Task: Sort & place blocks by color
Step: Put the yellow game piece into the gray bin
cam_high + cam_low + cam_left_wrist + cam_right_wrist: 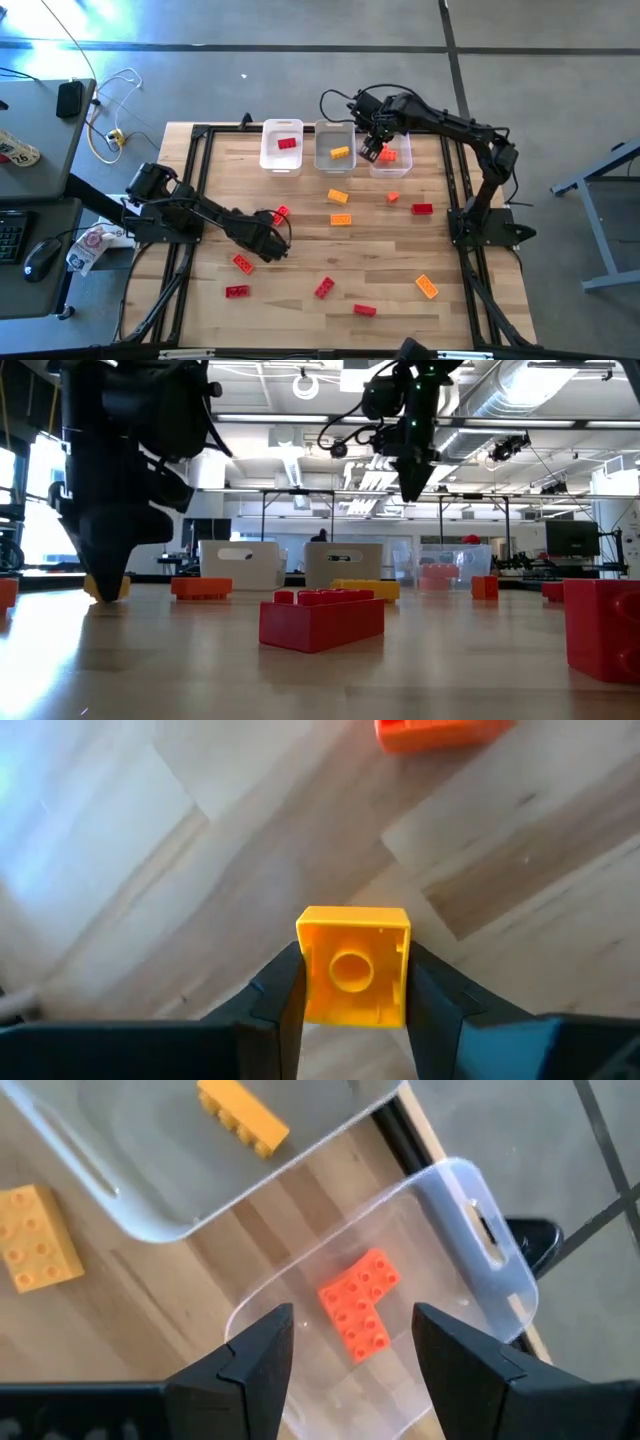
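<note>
Now my left gripper (352,995) squeezes a yellow block (353,963); my right gripper (352,1342) hangs open over the orange-red bin (470,1210). Many blocks wait.

Bright overhead light, blue-white glare at upper left, blurred near foreground

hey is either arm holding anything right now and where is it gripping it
The left end effector clamps a yellow block by two opposite side walls, hollow underside toward its camera. The right end effector holds nothing, open above the bin.
</note>
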